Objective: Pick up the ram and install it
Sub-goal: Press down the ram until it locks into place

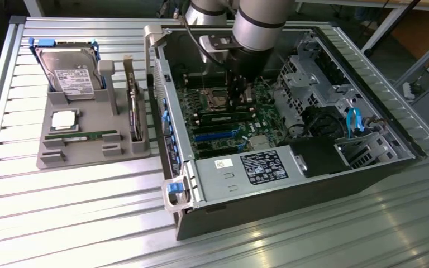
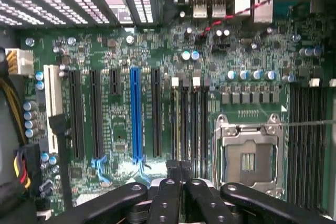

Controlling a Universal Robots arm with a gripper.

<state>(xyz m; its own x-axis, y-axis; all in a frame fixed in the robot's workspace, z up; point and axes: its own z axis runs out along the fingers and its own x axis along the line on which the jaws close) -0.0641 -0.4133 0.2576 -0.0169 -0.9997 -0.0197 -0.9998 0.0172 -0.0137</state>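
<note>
Gripper [image 2: 178, 174] — black, jointed metal — is shut on nothing, above the motherboard's [image 2: 121, 124] narrow slots, inside the case [image 1: 289, 184].

Arm [image 1: 263, 25]: grey cylindrical segments, entering at 12 o'clock in the exterior view, wrist pointing straight down. Gripper [image 1: 238, 92]: black linkage fingers [image 2: 167, 195] drawn together at the tips, apparently closed; nothing sits between them. Wrist view: fingers converge from 6 o'clock.
</note>
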